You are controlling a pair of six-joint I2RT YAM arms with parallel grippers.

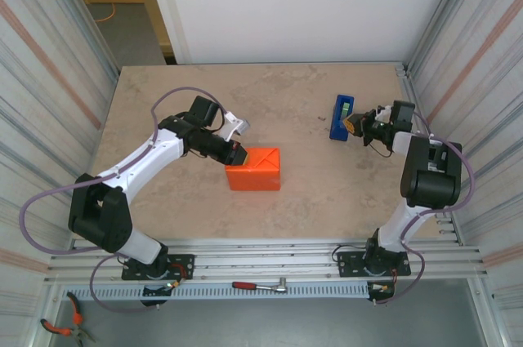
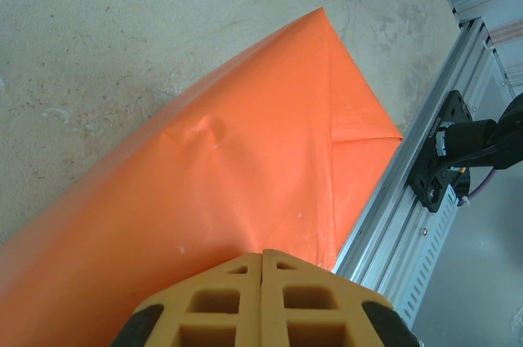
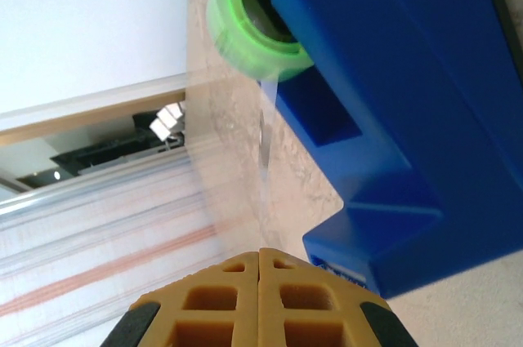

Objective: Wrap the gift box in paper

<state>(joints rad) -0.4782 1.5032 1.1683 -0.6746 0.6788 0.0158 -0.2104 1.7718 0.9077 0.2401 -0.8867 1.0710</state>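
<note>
The orange paper (image 1: 255, 169) sits folded into a block near the middle of the tabletop (image 1: 327, 200). The gift box is presumably inside it, fully covered. The left pincer (image 1: 237, 153) is closed with nothing between its tips and presses against the parcel's left end. From the left wrist, it rests on the paper (image 2: 229, 200) just short of a folded triangular flap. The right pincer (image 1: 357, 126) is closed too, just beside the blue tape dispenser (image 1: 341, 118). From the right wrist, a thin clear strip hangs from the green roll (image 3: 249, 28) toward that pincer. Whether it actually pinches the strip I cannot tell.

The step in hand looks like fetching tape while the fold is held down. The left arm should press evenly, firm enough to stop the flap springing open, yet light enough not to dent the thin paper or push the parcel aside. The right should draw the strip out straight and tear it cleanly, taking care not to drag or tip the dispenser.
</note>
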